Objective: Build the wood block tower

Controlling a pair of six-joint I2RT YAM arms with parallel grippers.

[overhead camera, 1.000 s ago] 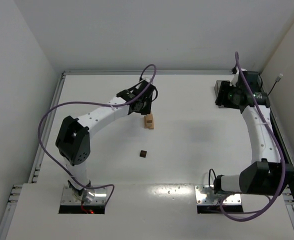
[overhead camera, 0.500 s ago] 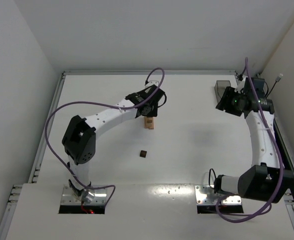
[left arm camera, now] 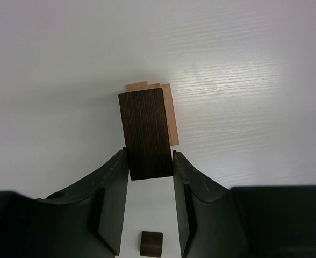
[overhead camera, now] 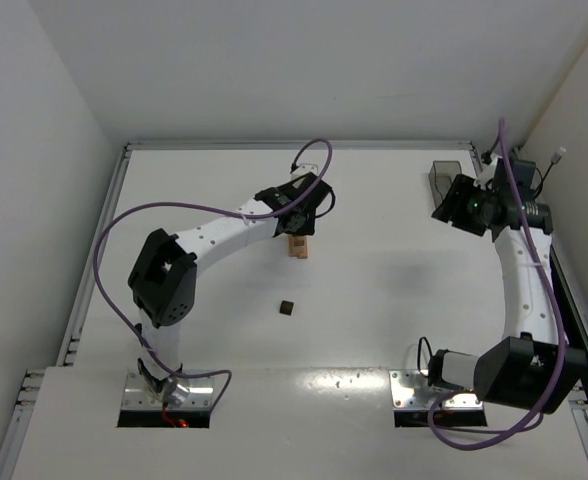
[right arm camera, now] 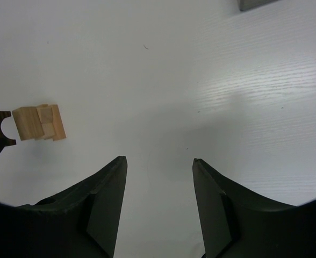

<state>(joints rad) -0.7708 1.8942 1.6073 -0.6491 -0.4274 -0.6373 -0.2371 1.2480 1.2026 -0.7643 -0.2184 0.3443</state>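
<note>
The left hand (overhead camera: 302, 214) has shifted only slightly and sits right over the tan column (overhead camera: 297, 248). The right hand (overhead camera: 462, 207) has drawn back off the smoky-grey tray (overhead camera: 442, 177), uncovering it.

From above, the column stands mid-worktop (overhead camera: 384, 300). A small dark block (overhead camera: 288, 308) lies apart on its near side, and the tray sits at the far right.

In the left wrist view, the hand's fingers pinch a dark brown arch block (left arm camera: 145, 134) by its near end. Its long axis runs away from the fingers, slightly tilted, over the tan blocks, which peek out at its far and right edges.

In the right wrist view, that hand's fingers are spread with nothing between them. The column lies sideways at the picture's left edge, the arch block at its left end with its notch turned toward the tan blocks.
</note>
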